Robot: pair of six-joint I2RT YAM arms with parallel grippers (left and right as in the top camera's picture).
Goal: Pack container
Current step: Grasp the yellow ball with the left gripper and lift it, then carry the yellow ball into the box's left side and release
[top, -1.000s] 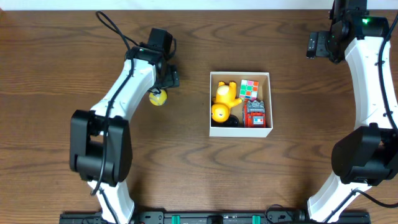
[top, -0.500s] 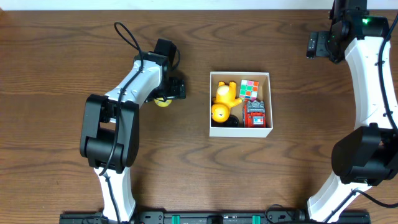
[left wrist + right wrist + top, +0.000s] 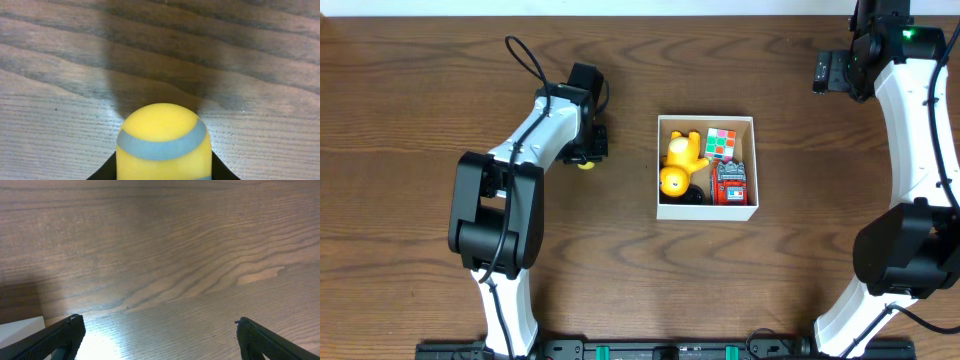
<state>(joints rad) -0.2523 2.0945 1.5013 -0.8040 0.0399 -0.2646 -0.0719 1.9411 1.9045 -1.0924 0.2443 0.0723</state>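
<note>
On a brown wood-grain counter [image 3: 410,90], the left hand [image 3: 588,150] is lowered over a small yellow toy [image 3: 162,142] with a grey-blue band. Its dark fingers [image 3: 107,170] are pressed against the toy's two sides in a pinch, as the left wrist view shows. From overhead only a sliver of that toy peeks out beneath the hand, well to the left of the container [image 3: 707,210]. The container, a white-walled square box with no lid, sits upright near the middle of the counter, between the two arms. Inside it lie a larger yellow figure [image 3: 678,160] along the left side, a multicoloured cube [image 3: 721,143] in the far right corner and a red toy [image 3: 730,183] in the near right corner. A dark item between the figure and the red toy is too small to make out. The right hand [image 3: 830,72] hangs at the far right edge of the counter, well apart from the box, with its fingers [image 3: 65,335] spread wide over bare wood.
</note>
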